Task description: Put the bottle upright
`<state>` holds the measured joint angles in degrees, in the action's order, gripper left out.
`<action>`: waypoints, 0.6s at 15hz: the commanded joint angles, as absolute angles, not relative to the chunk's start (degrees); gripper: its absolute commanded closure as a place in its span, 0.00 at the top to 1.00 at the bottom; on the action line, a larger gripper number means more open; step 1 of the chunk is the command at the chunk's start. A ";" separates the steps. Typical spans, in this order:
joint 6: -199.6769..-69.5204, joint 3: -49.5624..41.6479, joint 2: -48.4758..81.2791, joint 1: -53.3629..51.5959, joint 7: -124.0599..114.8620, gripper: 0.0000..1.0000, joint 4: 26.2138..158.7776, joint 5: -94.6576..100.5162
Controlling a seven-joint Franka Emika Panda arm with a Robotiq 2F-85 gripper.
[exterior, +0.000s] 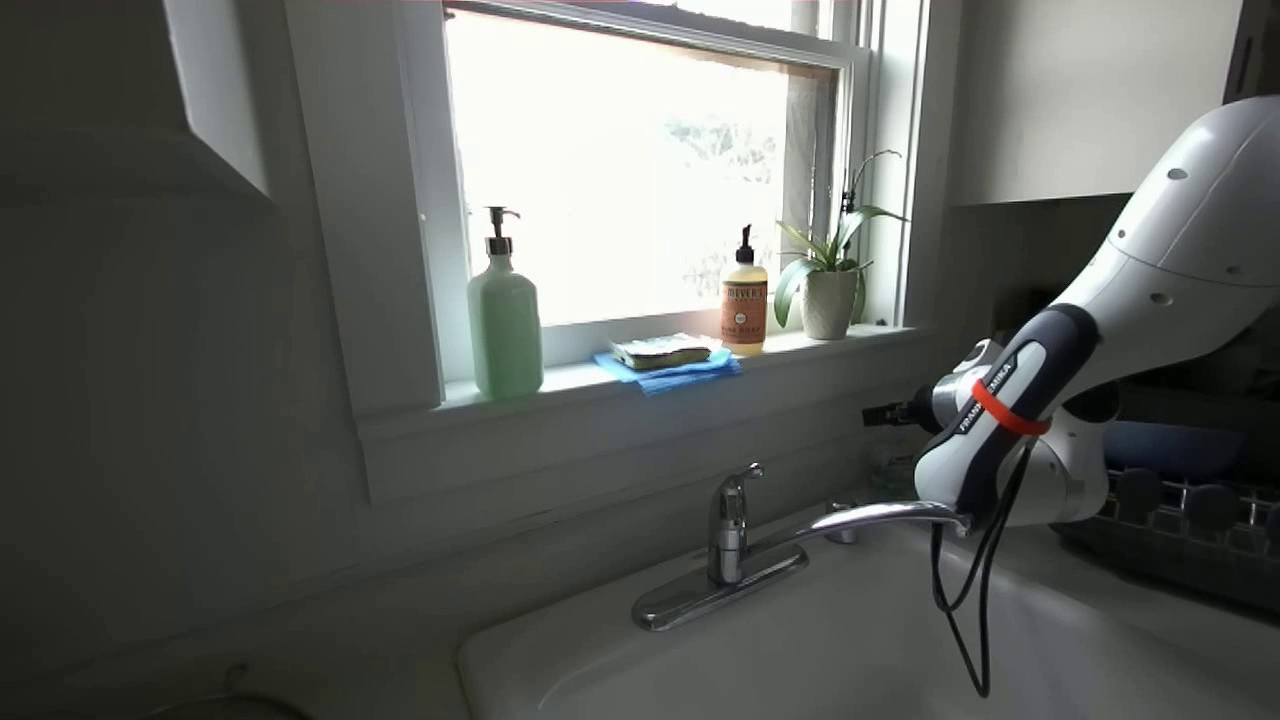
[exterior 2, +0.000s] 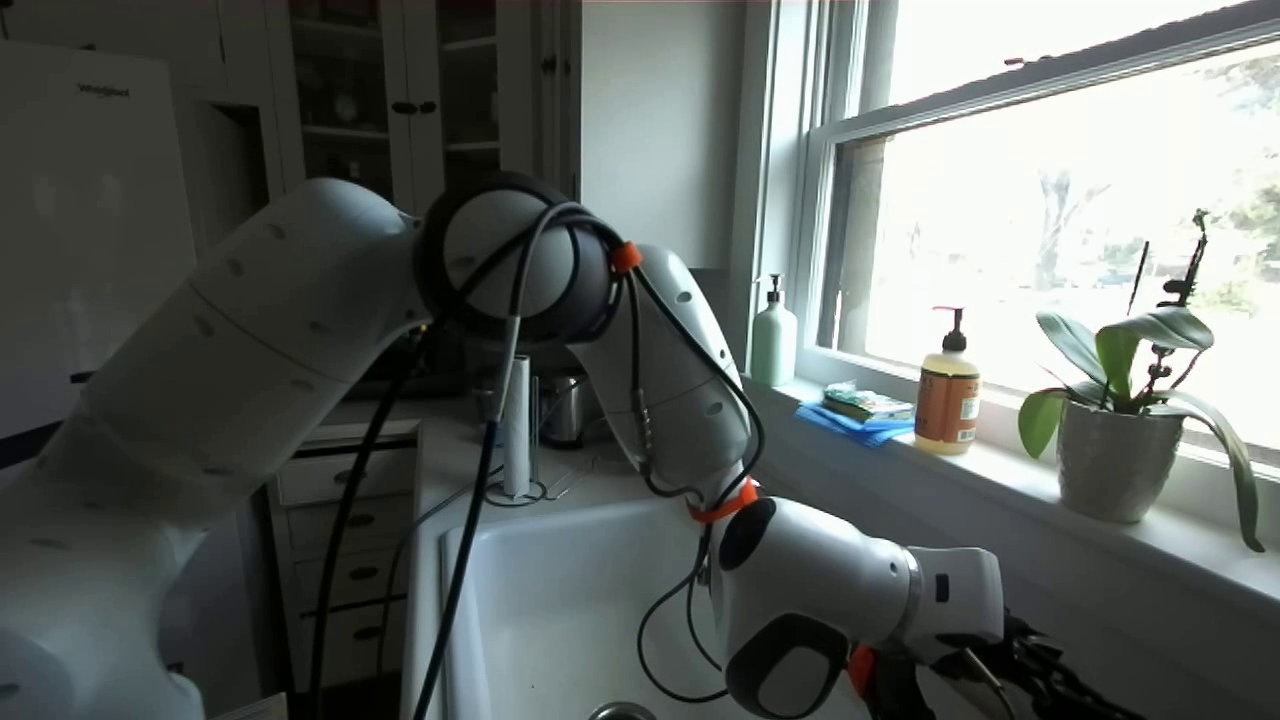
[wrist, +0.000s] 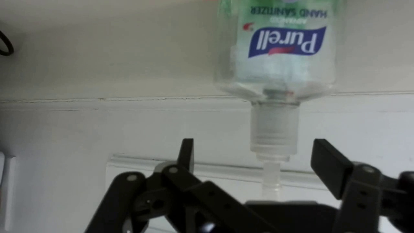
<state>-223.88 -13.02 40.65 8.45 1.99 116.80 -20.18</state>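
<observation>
A clear Purell hand sanitizer bottle (wrist: 288, 69) with a green and white label shows in the wrist view, base toward the top and pump toward the bottom. The wrist picture itself is upside down: the counter is at its top, the window trim at its bottom. The bottle therefore appears upright on the ledge. A dim clear shape (exterior: 893, 466) under the gripper in an exterior view may be it. My gripper (wrist: 255, 155) is open, with fingers apart on both sides of the pump and touching nothing visible. It also shows in both exterior views (exterior: 882, 413) (exterior 2: 1065, 675).
The chrome faucet (exterior: 733, 545) and white sink (exterior: 800, 650) lie close by. The window sill holds a green pump bottle (exterior: 507, 335), a blue cloth (exterior: 680, 374) with a sponge, an orange-labelled soap bottle (exterior: 744, 310) and a potted plant (exterior: 828, 303). A dish rack (exterior: 1190, 520) stands beyond the arm.
</observation>
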 commanded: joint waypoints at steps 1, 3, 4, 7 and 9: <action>-223.00 -13.94 40.88 7.57 3.03 1.00 116.28 -22.48; -221.69 -14.35 40.00 7.07 3.75 1.00 116.71 -23.10; -221.21 -14.82 39.87 6.64 4.34 1.00 116.70 -23.68; -219.64 -15.39 39.06 6.16 4.94 1.00 116.46 -23.29; -219.23 -15.26 38.37 6.47 4.61 1.00 116.47 -21.64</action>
<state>-221.43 -14.44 40.00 7.01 2.93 116.65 -21.86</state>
